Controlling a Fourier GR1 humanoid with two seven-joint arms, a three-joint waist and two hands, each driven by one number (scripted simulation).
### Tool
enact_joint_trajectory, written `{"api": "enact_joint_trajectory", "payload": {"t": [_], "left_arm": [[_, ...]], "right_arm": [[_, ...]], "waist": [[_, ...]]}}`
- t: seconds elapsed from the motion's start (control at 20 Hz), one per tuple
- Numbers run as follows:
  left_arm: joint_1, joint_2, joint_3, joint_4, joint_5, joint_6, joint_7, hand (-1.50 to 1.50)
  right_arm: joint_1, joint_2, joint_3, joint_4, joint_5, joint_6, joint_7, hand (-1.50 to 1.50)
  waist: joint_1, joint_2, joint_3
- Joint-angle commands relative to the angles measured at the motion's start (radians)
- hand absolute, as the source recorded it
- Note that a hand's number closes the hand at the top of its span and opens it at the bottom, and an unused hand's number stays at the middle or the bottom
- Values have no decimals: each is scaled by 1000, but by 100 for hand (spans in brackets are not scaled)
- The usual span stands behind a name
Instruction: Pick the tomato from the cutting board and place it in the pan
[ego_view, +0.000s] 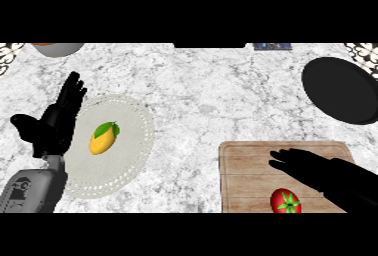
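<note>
The main risk from here is a missed grasp. The tomato sits on the cutting board just beneath and slightly behind the right robot hand, on the near side of its fingers, so the outstretched fingers already lie past the fruit. A straight descent would probably land on bare wood beyond it, or nudge the round tomato so that it rolls toward the board's near edge. The hand most likely needs to draw back before closing. A second hazard is the carry: the pan lies well ahead of this hand and to its right, and a poorly centred grip could let the fruit slip over the worktop.

The right robot hand reaches in over the board, palm down, fingers straight and released, grasping nothing. Whether it touches the wood cannot be told.

The left robot hand rests open, fingers up, at the view's left. Just to its right lies a pale placemat carrying a yellow lemon-like fruit, which plays no part in the task.
</note>
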Motion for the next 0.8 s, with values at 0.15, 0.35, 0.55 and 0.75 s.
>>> {"api": "enact_joint_trajectory", "payload": {"t": [0.15, 0.35, 0.55, 0.75], "left_arm": [[-3, -3, 14, -44, -13, -6, 40, 0], [20, -4, 34, -30, -13, -38, 15, 0], [26, -33, 24, -29, -41, -32, 7, 0], [-48, -21, 72, 50, -31, -59, -5, 0]], "right_arm": [[-11, -38, 33, 68, 205, -33, -78, -150], [-17, 32, 108, 37, 269, 14, 5, -150], [9, 38, 111, 120, 351, -48, -90, -150], [25, 78, 111, 110, 381, -37, -82, -150]], "waist": [[2, 0, 0], [1, 0, 0], [1, 0, 0], [-3, 0, 0]]}}
